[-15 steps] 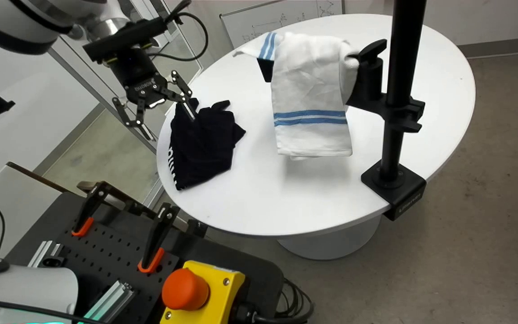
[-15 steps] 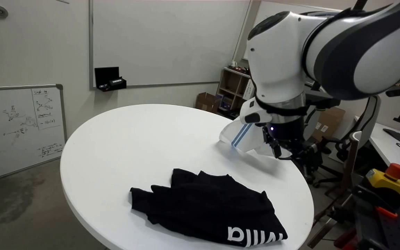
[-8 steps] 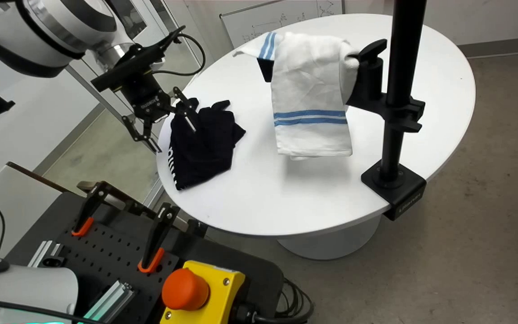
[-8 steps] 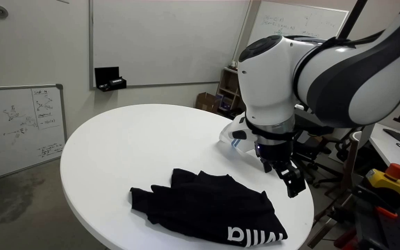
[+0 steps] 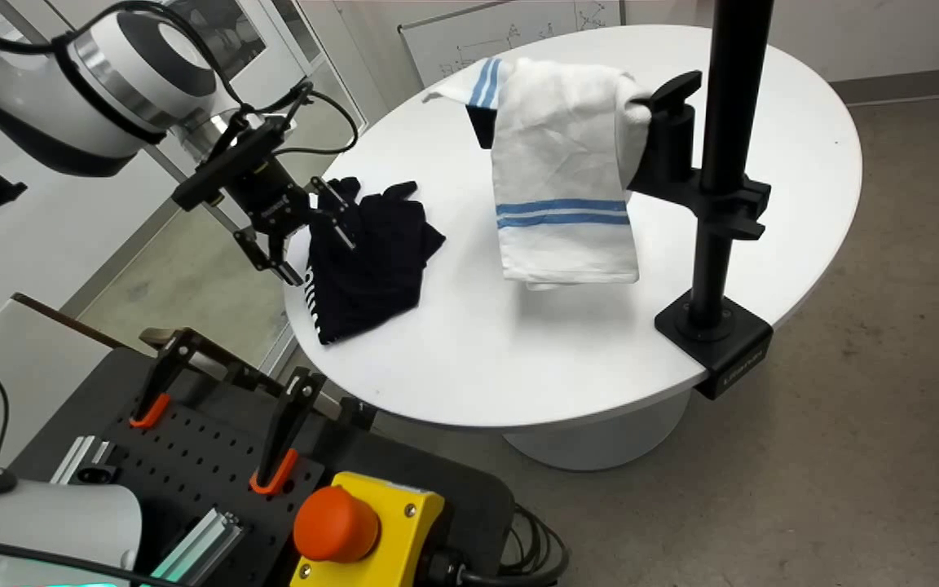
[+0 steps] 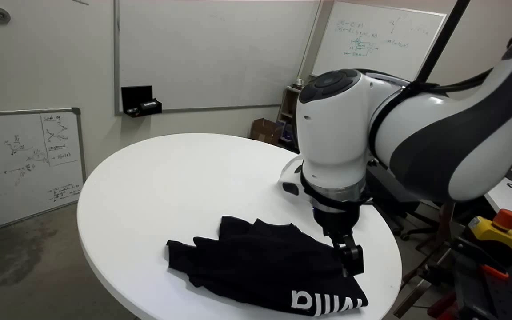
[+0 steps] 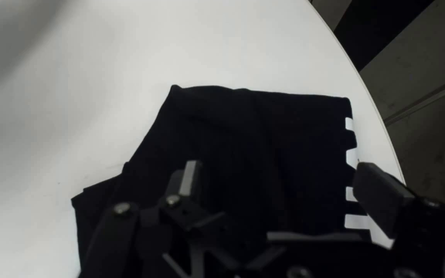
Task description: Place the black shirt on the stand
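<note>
The black shirt (image 5: 380,253) lies folded on the white round table; its white lettering faces the near table edge in an exterior view (image 6: 260,262). My gripper (image 5: 324,262) is open over the lettered end of the shirt. In the wrist view the gripper (image 7: 277,165) has one finger over the shirt (image 7: 245,127) and the other at the lettered edge. Nothing shows held between the fingers; whether they touch the cloth I cannot tell. The black stand (image 5: 726,122) is clamped at the table edge. A white towel with blue stripes (image 5: 563,155) hangs over its side arm.
The white table (image 5: 453,367) has its rim (image 7: 381,119) close to the lettered edge of the shirt. A black cart with clamps (image 5: 282,432) and a yellow box with a red button (image 5: 372,530) stands beside the table. Whiteboards (image 6: 216,53) line the walls.
My gripper has come down toward the shirt and now sits over its lettered end, fingers still apart. The shirt, the towel and the stand have not moved.
</note>
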